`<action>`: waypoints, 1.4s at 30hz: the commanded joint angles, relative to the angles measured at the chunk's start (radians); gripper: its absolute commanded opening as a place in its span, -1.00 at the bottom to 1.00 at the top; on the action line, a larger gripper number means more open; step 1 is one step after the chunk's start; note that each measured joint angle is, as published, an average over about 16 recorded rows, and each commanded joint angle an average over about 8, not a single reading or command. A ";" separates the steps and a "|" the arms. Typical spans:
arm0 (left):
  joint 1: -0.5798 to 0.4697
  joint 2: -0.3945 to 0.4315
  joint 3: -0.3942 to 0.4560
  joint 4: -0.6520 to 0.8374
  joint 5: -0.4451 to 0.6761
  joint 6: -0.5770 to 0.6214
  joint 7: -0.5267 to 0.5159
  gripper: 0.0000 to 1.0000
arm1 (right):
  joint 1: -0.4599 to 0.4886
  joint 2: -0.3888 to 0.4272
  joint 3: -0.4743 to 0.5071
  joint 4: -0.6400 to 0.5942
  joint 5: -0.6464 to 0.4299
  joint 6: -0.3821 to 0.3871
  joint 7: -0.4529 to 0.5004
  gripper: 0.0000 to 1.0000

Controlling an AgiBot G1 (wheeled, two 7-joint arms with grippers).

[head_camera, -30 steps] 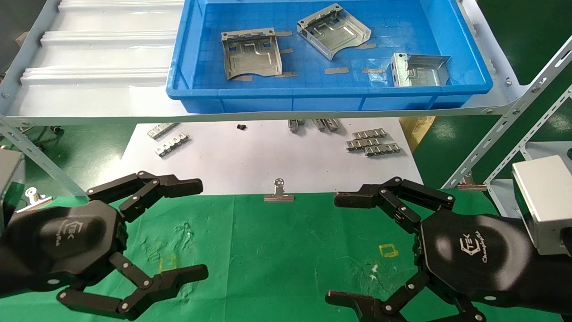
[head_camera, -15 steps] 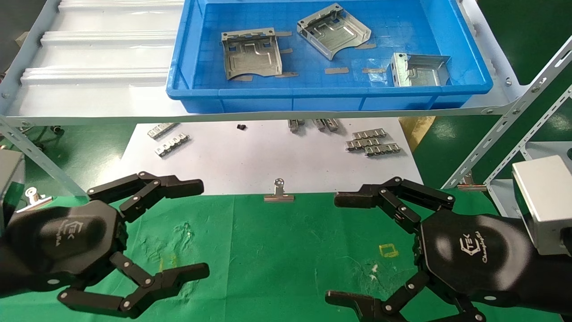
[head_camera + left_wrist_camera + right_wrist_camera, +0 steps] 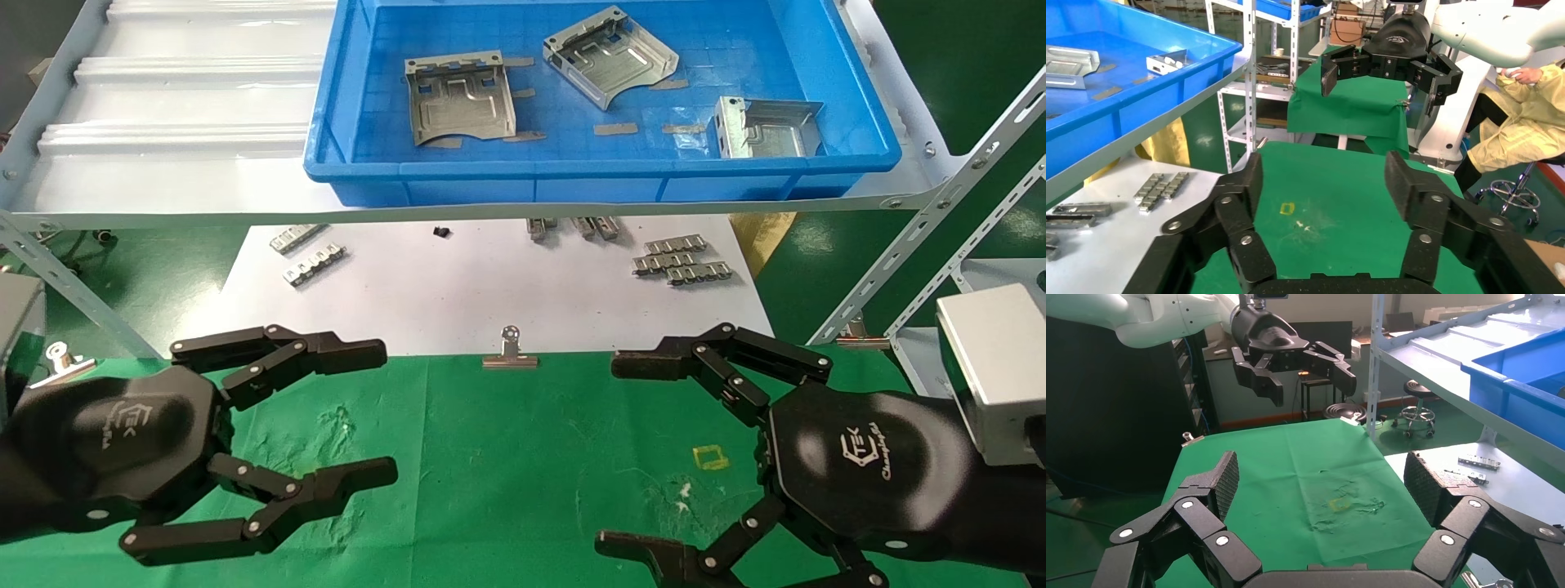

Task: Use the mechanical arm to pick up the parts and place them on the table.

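1. Head view: the left gripper (image 3: pixel 384 412) hovers at the lower left of the frame over the table (image 3: pixel 507 457), fingers spread and holding nothing.
2. The right gripper (image 3: pixel 609 453) hangs at the lower right, its fingers likewise wide apart and empty.
3. Three parts lie in the blue bin (image 3: pixel 572 175) across the top of the frame: one (image 3: pixel 462 98) at the left, one (image 3: pixel 611 55) in the middle, one (image 3: pixel 764 126) at the right, all apart from each other.
4. Below the bin, a white paper sheet (image 3: pixel 458 286) carries small toothed metal strips (image 3: pixel 678 260), and a metal clip (image 3: pixel 510 353) sits at its lower edge.
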State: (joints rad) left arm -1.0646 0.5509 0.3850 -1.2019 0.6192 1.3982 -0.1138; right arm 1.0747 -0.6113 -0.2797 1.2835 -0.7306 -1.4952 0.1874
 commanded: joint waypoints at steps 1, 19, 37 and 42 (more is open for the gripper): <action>0.000 0.000 0.000 0.000 0.000 0.000 0.000 -1.00 | 0.000 0.000 0.000 0.000 0.000 0.000 0.000 1.00; 0.000 0.000 0.000 0.000 0.000 0.000 0.000 -1.00 | 0.209 -0.098 -0.018 -0.077 -0.130 0.128 -0.026 1.00; 0.000 0.000 0.000 0.000 0.000 0.000 0.000 -1.00 | 0.767 -0.585 -0.222 -0.887 -0.615 0.549 -0.199 0.35; 0.000 0.000 0.000 0.000 0.000 0.000 0.000 -1.00 | 0.831 -0.687 -0.236 -1.074 -0.653 0.702 -0.238 -0.89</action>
State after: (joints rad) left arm -1.0646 0.5509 0.3850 -1.2019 0.6192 1.3982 -0.1138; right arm 1.8924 -1.2832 -0.5182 0.2449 -1.3796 -0.8073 -0.0402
